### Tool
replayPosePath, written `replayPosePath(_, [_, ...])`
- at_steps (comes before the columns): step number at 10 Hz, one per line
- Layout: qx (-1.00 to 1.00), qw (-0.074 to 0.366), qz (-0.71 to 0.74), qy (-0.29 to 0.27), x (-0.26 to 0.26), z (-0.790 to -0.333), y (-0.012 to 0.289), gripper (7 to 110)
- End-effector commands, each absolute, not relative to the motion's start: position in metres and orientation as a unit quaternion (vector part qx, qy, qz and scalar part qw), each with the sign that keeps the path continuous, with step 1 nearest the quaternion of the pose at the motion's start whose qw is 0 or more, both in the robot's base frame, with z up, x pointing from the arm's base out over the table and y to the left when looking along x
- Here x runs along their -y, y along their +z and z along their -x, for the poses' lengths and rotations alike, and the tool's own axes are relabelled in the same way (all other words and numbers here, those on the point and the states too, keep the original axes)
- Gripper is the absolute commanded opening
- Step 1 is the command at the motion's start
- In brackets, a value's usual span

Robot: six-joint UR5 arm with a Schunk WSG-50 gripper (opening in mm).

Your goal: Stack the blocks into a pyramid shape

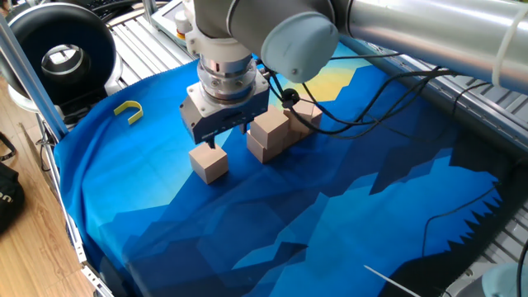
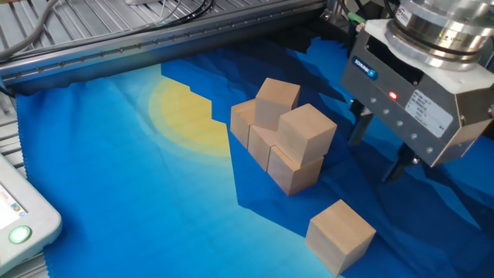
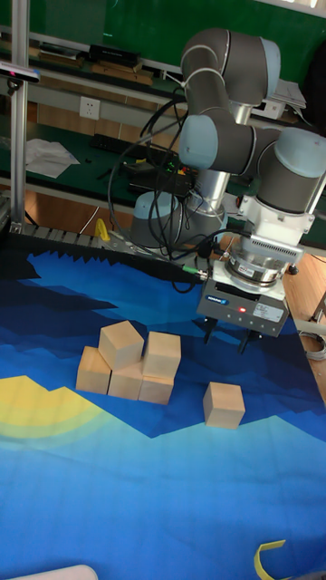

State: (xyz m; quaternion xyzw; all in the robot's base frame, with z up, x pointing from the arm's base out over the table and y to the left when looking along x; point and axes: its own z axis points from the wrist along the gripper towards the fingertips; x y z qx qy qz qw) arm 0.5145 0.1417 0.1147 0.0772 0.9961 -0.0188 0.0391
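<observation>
Loose light tan wooden cube (image 1: 209, 160) sits alone on the blue mountain-print cloth (image 1: 330, 223) covering the surface, just beside the stacked cluster of five matching tan wooden cubes (image 2: 282, 139) (three low, two riding on top, as far as the views allow)

Grey two-finger hand (image 3: 226, 338) hangs above and a little behind the loose cube, fingers spread wide, nothing between them, apart from the cube

Handling, judged: cube looks rigid, light, dry-faced; flat parallel sides should take a pinch well, no crush risk. Best hold is across two opposite side faces, near mid-height, fingers square to the faces. Cube sits turned relative to the hand in the other fixed view, so wrist may need rotating first

Hard to read: fingertips partly hidden behind the hand's body in one fixed view; back cubes of the cluster mostly covered by the front ones, their seating unclear. Small yellow curved hook-shaped piece (image 1: 129, 110) lies well apart near the cloth edge, cut off at the bottom of the tall view
</observation>
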Motion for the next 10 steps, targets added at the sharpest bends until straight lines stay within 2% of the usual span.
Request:
replayPosePath(1, [-0.998,0.012,-0.065,-0.008,-0.148,-0.502,0.115,7])
replayPosePath(4, [-0.998,0.015,-0.066,0.005,-0.154,-0.504,0.115,7])
replayPosePath(7, [-0.997,0.025,-0.073,0.004,-0.150,-0.562,0.105,7])
replayPosePath(10, [-0.997,0.028,-0.070,0.006,-0.150,-0.617,0.118,7])
